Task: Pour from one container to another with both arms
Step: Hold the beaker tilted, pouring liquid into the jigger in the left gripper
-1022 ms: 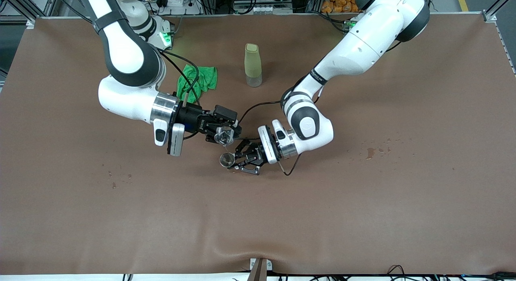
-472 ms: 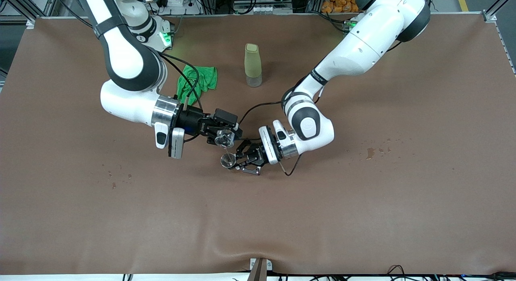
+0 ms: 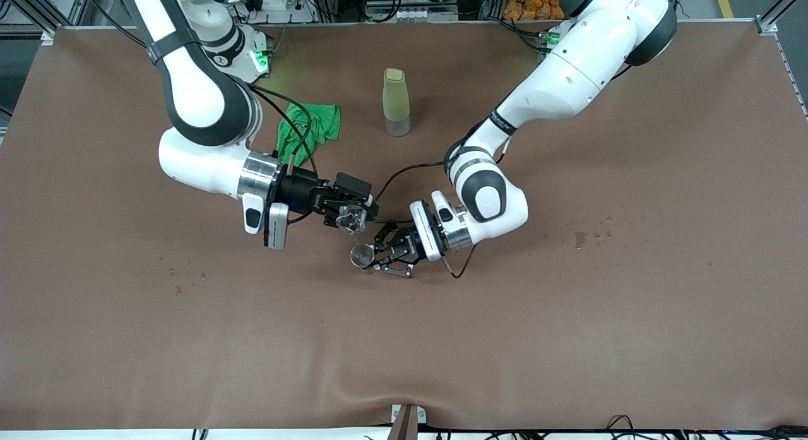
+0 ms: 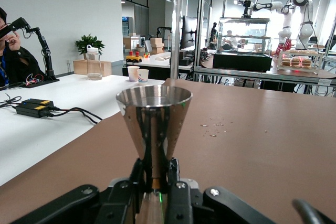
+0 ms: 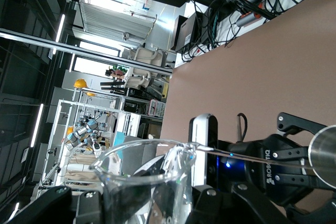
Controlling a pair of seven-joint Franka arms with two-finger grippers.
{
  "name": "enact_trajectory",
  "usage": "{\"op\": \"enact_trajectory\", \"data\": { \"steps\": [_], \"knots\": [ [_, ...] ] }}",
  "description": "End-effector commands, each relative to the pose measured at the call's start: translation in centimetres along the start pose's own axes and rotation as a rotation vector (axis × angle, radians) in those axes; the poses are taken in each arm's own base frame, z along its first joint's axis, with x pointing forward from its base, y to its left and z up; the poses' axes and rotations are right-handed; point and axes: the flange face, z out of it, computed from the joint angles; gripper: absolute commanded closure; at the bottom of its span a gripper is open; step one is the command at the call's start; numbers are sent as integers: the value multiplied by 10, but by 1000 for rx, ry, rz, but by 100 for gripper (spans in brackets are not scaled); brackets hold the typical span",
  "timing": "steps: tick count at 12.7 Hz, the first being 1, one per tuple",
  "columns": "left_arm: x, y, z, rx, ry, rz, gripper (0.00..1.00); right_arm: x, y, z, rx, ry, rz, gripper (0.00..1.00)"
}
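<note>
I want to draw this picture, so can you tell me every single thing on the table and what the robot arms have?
glass cup: one, clear, tipped in the right gripper above the metal cup
metal cup: one, shiny silver, upright in the left gripper
bottle: one, olive green with clear base, standing farther from the front camera than both cups
cloth: one, green, crumpled beside the bottle, toward the right arm's end
table: one, brown cover
right gripper: black, shut on the glass cup
left gripper: black, shut on the metal cup
</note>
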Motion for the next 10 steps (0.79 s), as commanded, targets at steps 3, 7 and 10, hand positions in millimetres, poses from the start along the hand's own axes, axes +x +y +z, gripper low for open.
{"op": "enact_trajectory", "data": {
  "steps": [3, 7, 10],
  "knots": [
    [9, 6, -6, 8, 1, 18, 100, -4, -2, -1, 34, 25, 52, 100],
    [8, 7, -6, 8, 0, 17, 100, -3, -3, 1, 52, 39, 74, 100],
    [6, 10, -7, 3, -8, 14, 100, -2, -1, 1, 65, 50, 93, 100]
  ]
}}
